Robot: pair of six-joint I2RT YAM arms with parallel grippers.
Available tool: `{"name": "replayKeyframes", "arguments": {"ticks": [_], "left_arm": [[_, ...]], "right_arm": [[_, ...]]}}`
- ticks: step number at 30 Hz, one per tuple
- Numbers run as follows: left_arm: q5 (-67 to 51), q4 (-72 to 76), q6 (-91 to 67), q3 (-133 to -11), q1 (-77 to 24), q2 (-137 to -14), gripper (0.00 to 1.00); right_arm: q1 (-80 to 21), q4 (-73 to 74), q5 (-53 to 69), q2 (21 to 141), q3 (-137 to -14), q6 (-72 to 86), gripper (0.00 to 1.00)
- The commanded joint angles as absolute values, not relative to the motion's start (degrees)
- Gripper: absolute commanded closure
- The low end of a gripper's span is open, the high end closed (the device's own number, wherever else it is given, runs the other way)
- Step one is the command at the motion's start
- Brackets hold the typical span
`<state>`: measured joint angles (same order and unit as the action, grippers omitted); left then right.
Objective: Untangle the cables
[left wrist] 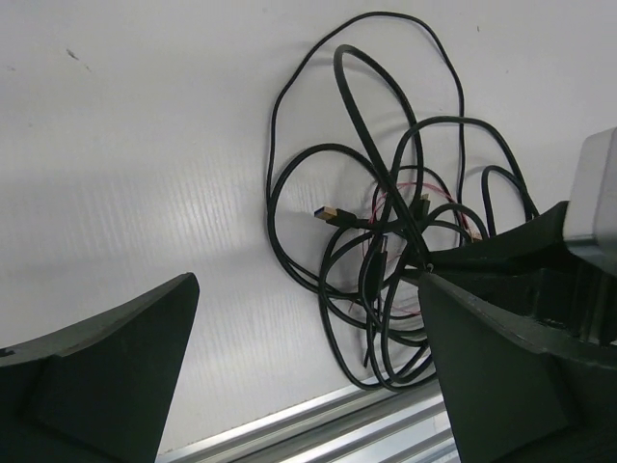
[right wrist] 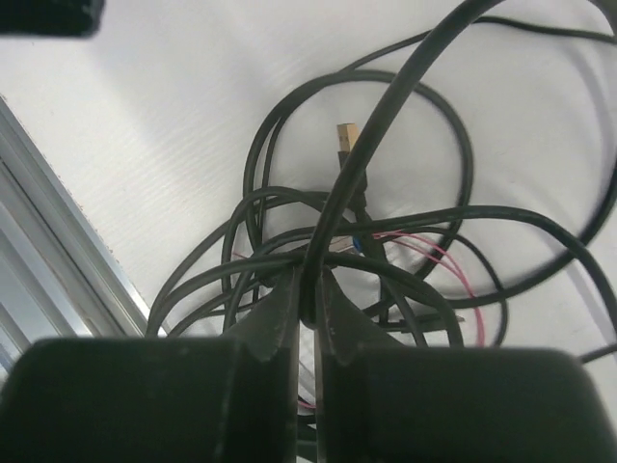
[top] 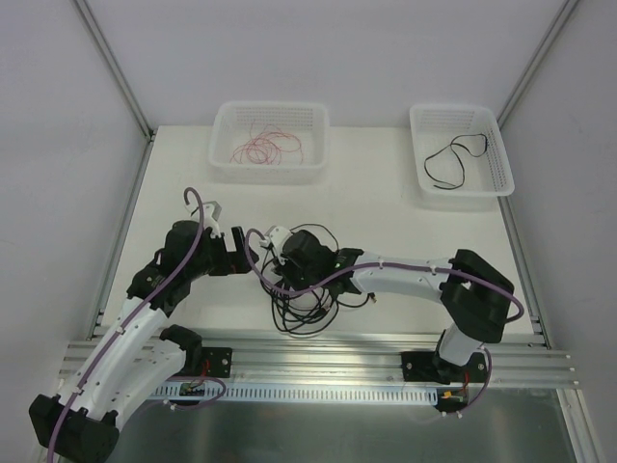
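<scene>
A tangle of black cables [top: 307,301] lies on the white table just ahead of the front rail, with a fine red-pink wire [right wrist: 451,264] threaded through it. One black cable ends in a gold plug [right wrist: 345,137]. My right gripper [right wrist: 310,282] is shut on a black cable [right wrist: 388,104] that rises out of the knot and over the camera. My left gripper [left wrist: 307,289] hangs open just left of the tangle [left wrist: 386,231], nothing between its fingers [left wrist: 116,367]. In the top view the two grippers [top: 241,253] [top: 281,258] sit close together over the pile's left edge.
A white basket [top: 224,166] at the back left holds coiled red wire [top: 266,148]. A second basket [top: 420,176] at the back right holds one black cable [top: 453,159]. The aluminium rail [top: 318,352] runs along the near edge, close to the tangle.
</scene>
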<state>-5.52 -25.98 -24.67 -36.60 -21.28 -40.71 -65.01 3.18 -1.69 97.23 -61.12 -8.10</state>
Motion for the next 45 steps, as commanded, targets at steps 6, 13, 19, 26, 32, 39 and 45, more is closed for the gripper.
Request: {"name": "replayKeyframes", "arguments": {"ticks": [6, 13, 19, 26, 32, 39, 45], "left_arm": [[-19.1, -18.3, -22.9, -34.4, -21.1, -38.3, 0.02], [-20.8, -13.9, -26.1, -32.4, -26.2, -39.5, 0.09], [-10.6, -7.7, -35.0, -25.0, -38.0, -41.7, 0.18], [-3.8, 2.1, -41.2, -20.9, -43.3, -44.6, 0.41], [-1.1, 2.7, -41.7, -22.2, -45.8, -48.4, 0.77], [14.9, -10.7, -42.8, -26.4, -43.0, -43.9, 1.00], [9.3, -17.0, -41.6, -29.6, -27.3, -43.2, 1.00]], "right_arm": [[-65.2, 7.5, -7.5, 87.9, -64.2, -2.9, 0.99], [-64.9, 13.1, -12.2, 82.9, -67.8, -0.2, 0.99], [-64.7, 15.1, -11.3, 78.0, -68.1, 2.5, 0.99], [-64.7, 14.0, -10.0, 74.4, -65.0, 4.8, 0.99], [-64.7, 14.3, -10.5, 72.2, -63.9, 5.0, 0.99], [-64.1, 20.4, -12.7, 63.6, -64.1, 4.1, 0.99], [-61.5, 31.4, -19.7, 55.2, -66.7, 2.4, 0.99]]}}
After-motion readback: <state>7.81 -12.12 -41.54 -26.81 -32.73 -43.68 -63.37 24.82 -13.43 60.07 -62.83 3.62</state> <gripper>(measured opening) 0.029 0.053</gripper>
